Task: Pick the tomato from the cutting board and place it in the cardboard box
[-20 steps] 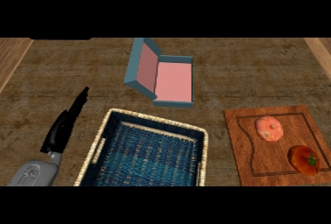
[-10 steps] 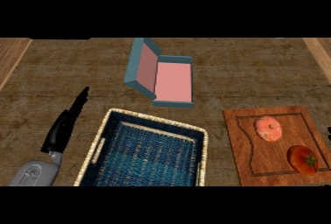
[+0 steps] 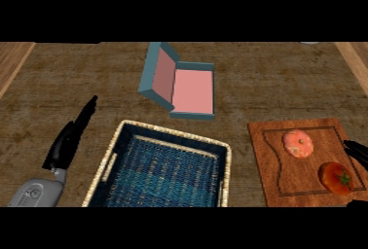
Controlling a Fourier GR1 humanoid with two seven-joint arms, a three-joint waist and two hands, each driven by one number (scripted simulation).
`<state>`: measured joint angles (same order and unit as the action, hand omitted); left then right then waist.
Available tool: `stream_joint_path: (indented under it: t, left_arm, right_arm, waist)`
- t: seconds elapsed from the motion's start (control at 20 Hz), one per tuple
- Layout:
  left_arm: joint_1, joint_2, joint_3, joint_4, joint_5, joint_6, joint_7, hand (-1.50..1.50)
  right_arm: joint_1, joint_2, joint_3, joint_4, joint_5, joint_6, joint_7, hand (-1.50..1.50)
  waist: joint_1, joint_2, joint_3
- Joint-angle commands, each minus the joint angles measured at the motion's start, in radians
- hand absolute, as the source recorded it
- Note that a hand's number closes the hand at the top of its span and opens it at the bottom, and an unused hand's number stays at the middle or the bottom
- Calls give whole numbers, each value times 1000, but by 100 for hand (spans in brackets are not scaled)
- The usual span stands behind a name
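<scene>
Right hand (image 3: 357,151) newly edging in at three o'clock beside tomato (image 3: 336,178), fingers relaxed, empty, starting the reach; left hand (image 3: 69,141) open, empty.

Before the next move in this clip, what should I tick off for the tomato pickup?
1. Tomato on cutting board: ok.
2. Nothing on top of the tomato: ok.
3. Pink round item lies apart from the tomato: ok.
4. Right robot hand at the board's right edge, beside the tomato; fingers: cannot tell.
5. Left robot hand open, left of the basket: ok.
6. Open box with pink inside, nothing in it: ok.
</scene>
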<state>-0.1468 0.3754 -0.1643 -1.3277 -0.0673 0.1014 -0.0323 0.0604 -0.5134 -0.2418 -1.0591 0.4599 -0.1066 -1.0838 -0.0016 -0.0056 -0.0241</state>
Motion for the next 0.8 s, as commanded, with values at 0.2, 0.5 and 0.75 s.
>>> stream_joint_path:
  t: [0.2, 0.5, 0.75]
  left_arm:
    - [-4, -33, 0, 0, -1, -1, 21, 0]
    - [-28, -24, 28, 43, -11, -4, -21, 0]
    - [34, -21, 23, 19, -18, -15, -35, 0]
  right_arm:
    - [-34, 124, -48, -38, -5, -198, -109, 150]
    - [-23, 177, -86, -90, -58, -196, -134, 150]
    - [-3, 164, -176, -47, -111, -215, -211, 150]
  waist:
    - [0, 4, 26]
    - [-7, 5, 25]
    - [-1, 4, 26]
